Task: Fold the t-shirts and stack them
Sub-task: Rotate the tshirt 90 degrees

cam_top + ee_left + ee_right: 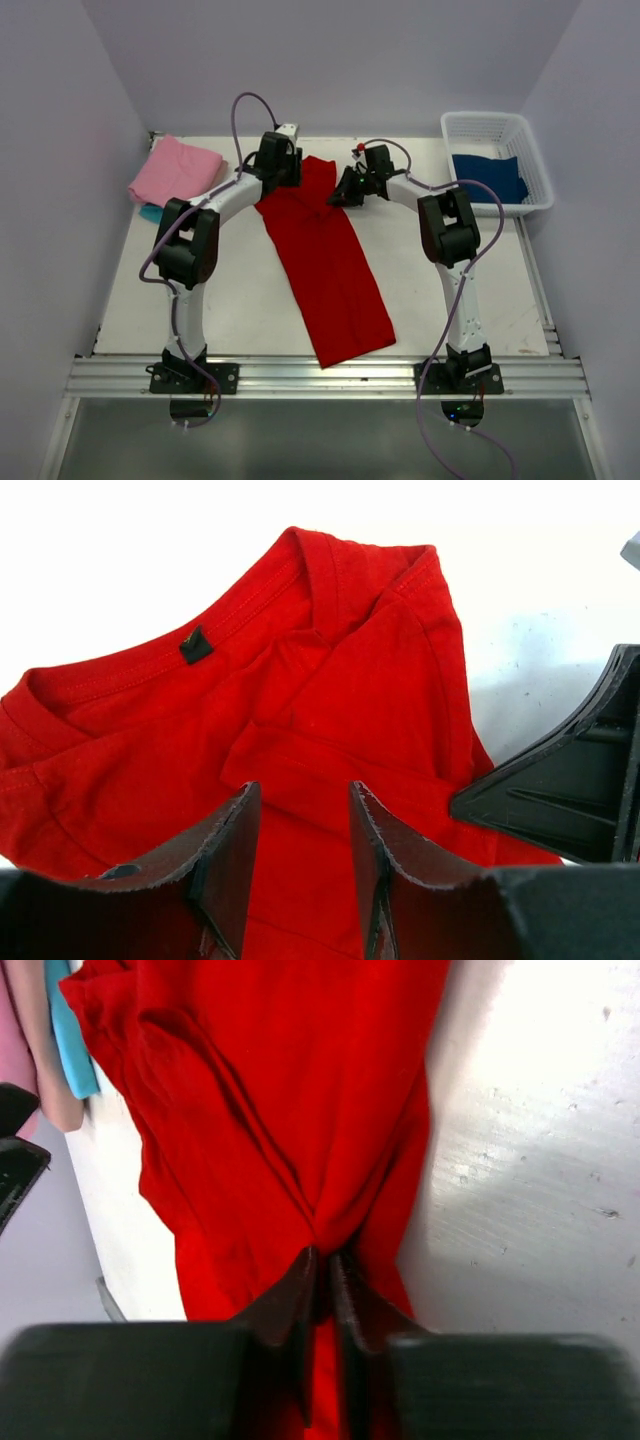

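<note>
Cloth in one long strip: the red t-shirt [330,265] has its collar end directly under both tools, and its long axis runs back from them toward the arm bases, slanting slightly to the right arm's side. The right gripper [323,1256] is clenched on a pinched ridge of red cloth at the strip's edge. The left gripper [303,795] hangs just beside it over the collar, jaws apart, grasping nothing. Both sit equally near the collar; the hem lies well behind them, so the fold likely travels lengthwise.
</note>
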Available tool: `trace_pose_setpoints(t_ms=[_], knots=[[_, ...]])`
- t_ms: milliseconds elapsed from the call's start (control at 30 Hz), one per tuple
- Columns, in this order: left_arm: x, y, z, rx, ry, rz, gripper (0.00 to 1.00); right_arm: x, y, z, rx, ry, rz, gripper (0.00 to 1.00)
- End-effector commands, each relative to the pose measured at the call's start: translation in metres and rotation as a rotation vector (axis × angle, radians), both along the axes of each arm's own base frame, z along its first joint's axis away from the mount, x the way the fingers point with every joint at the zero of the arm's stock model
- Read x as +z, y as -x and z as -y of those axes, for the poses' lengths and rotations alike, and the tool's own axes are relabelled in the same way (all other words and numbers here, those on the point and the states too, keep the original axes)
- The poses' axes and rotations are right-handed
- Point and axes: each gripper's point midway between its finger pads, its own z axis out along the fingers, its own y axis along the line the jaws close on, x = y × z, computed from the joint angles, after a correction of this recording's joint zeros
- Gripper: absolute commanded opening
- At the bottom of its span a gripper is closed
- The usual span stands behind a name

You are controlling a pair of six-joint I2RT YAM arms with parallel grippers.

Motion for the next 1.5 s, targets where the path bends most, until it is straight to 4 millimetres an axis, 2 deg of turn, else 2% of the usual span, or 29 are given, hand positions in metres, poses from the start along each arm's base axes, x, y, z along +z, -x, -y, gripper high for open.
trace_pose_setpoints(t_ms=[0,100,267,467,567,767,900,1000,1167,1333,1467], knots=[[0.022,-0.006,-0.003,0.019,0.037,0.056,0.44,0.034,0.003,-0.008,0.031,-0.07,0.053,0.06],[0.021,-0.005,-0.003,0.017,0.035,0.052,0.42,0.037,0.007,-0.007,0.036,-0.076,0.053,0.04],[0.022,-0.003,-0.005,0.022,0.032,0.053,0.4,0.055,0.013,-0.004,0.048,-0.071,0.095,0.04],[0.022,-0.003,-0.005,0.02,0.034,0.051,0.39,0.083,0.018,-0.001,0.066,-0.066,0.148,0.11],[0.021,-0.002,-0.004,0.019,0.038,0.044,0.38,0.089,0.019,0.0,0.069,-0.064,0.155,0.16],[0.021,0.0,-0.005,0.021,0.038,0.043,0.38,0.083,0.022,0.0,0.072,-0.059,0.135,0.2],[0.024,-0.001,-0.005,0.021,0.043,0.049,0.38,0.078,0.025,0.001,0.073,-0.045,0.124,0.32],[0.023,-0.001,-0.004,0.018,0.046,0.048,0.37,0.072,0.027,0.004,0.068,-0.027,0.107,0.34],[0.023,0.0,-0.004,0.02,0.046,0.046,0.37,0.056,0.03,0.008,0.06,0.013,0.074,0.32],[0.024,-0.001,-0.004,0.021,0.048,0.048,0.36,0.05,0.032,0.008,0.059,0.013,0.058,0.25],[0.023,0.0,-0.004,0.019,0.049,0.047,0.35,0.055,0.033,0.003,0.069,-0.001,0.07,0.07]])
